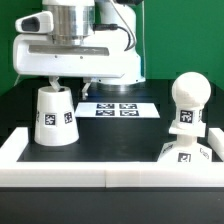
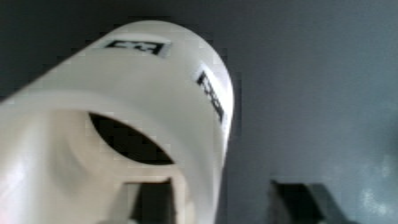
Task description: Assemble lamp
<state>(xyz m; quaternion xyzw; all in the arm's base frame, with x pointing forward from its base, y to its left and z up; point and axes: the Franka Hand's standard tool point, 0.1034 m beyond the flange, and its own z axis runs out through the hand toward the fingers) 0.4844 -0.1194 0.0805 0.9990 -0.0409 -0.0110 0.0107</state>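
Observation:
The white cone shade [image 1: 55, 118] stands on the black table at the exterior view's left, narrow end up, with a tag on its side. My gripper [image 1: 58, 82] is right over its top. In the wrist view the shade [image 2: 125, 110] fills the left half of the picture. My gripper [image 2: 226, 205] straddles the shade's upper wall: one finger [image 2: 160, 203] is in the top hole and the other [image 2: 295, 203] is outside, with a gap left beside the wall. The rounded bulb [image 1: 188, 100] stands upright on the angular base [image 1: 185, 152] at the right.
The marker board [image 1: 118, 108] lies flat at the back middle of the table. A low white wall [image 1: 110, 176] runs along the front edge and turns up the left side [image 1: 12, 145]. The robot's white pedestal [image 1: 100, 55] stands behind.

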